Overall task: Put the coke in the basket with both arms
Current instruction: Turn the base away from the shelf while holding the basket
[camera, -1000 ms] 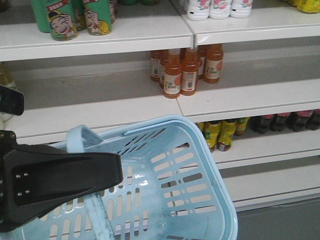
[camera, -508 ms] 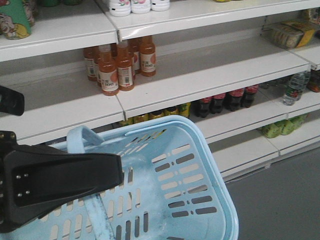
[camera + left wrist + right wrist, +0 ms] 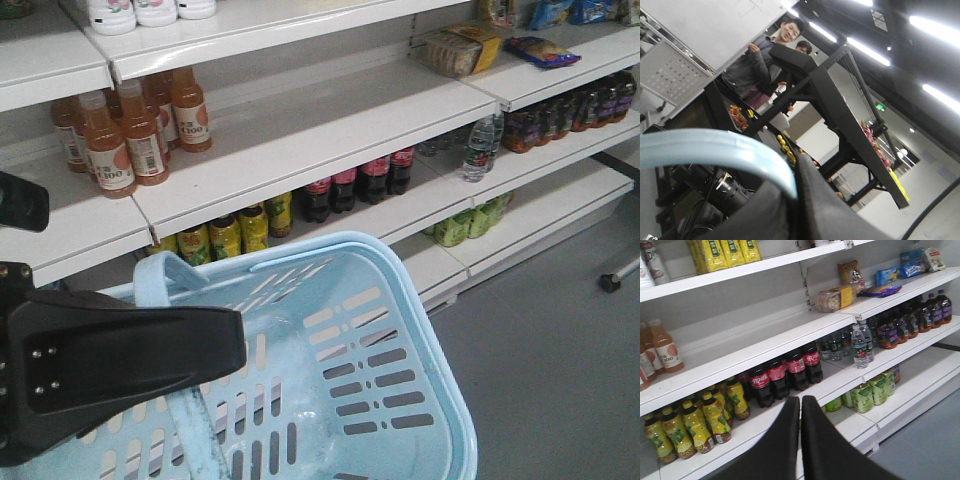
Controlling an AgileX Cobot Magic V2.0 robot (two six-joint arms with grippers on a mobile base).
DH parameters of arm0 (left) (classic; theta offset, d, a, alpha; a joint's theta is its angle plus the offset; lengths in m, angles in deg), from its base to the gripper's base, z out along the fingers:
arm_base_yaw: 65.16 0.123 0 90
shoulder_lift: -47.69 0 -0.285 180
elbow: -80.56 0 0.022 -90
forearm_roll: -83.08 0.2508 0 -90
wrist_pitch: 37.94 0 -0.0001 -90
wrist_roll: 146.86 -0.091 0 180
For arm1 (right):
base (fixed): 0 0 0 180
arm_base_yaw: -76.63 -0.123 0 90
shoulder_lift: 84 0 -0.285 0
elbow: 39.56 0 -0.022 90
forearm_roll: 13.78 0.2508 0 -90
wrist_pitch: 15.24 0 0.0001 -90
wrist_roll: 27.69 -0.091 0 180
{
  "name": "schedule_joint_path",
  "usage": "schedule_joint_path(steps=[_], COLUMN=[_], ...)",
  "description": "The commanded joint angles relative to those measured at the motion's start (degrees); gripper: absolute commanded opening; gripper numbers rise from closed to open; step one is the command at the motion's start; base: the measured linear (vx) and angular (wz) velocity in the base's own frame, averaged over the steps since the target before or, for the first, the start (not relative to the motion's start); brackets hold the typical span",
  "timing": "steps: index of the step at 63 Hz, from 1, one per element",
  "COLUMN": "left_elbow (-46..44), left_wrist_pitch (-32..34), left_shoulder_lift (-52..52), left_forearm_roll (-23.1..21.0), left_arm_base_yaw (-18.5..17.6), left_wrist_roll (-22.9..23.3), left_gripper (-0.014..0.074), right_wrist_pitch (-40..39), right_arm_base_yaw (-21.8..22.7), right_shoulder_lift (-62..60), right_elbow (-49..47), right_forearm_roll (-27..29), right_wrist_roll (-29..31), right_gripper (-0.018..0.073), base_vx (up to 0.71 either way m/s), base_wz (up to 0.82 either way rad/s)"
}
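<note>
A: How many cokes (image 3: 796, 366) are you counting?
B: 4 are showing in the front row, standing upright on a low shelf (image 3: 845, 382). I cannot tell whether more are hiding behind them.
A: What is standing beside them?
B: At least 5 yellow bottles (image 3: 715, 419) are crowding just beside them on the left. 2 water bottles (image 3: 859, 346) are standing in front on the right. At least 6 orange bottles (image 3: 105, 152) are sitting 1 shelf higher.
A: And the basket (image 3: 320, 243)?
B: 1 basket is hanging in front of the shelves, well apart from the cokes. 1 handle (image 3: 195, 430) is drooping inside it, and no coke is lying in it yet.
A: What are the 2 grippers doing?
B: The left gripper (image 3: 797, 202) is clamping the raised handle (image 3: 715, 147), with the blue bar running in between its fingers. The right gripper (image 3: 800, 440) is hovering short of the cokes, its fingers pressing together and gripping only each other.
</note>
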State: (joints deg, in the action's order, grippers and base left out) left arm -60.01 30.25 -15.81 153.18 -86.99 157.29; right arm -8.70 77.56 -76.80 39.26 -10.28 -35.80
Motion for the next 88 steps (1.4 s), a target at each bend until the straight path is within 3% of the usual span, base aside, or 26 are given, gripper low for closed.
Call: schedule_joint_path(steps=[1, 88], left_elbow=[-1.65, -1.65], left_wrist_pitch=[2.81, 2.86], left_shoulder_lift=[0.70, 0.70], left_forearm_roll=[-5.29, -5.29], left_arm_base_yaw=[-0.45, -0.45], left_wrist_roll=[-0.24, -0.24], left_gripper=[-0.0006, -0.0006], right_wrist_pitch=[-4.02, -4.02], right_arm_base_yaw=[0.28, 0.28], right_shoulder_lift=[-0.74, -0.74], right_elbow=[0.44, 0.44], right_forearm_roll=[-0.46, -0.46], right_wrist_roll=[0.40, 0.40], right_gripper=[-0.0005, -0.0005], base_vx=[-0.05, -0.05], base_wz=[-0.33, -0.37])
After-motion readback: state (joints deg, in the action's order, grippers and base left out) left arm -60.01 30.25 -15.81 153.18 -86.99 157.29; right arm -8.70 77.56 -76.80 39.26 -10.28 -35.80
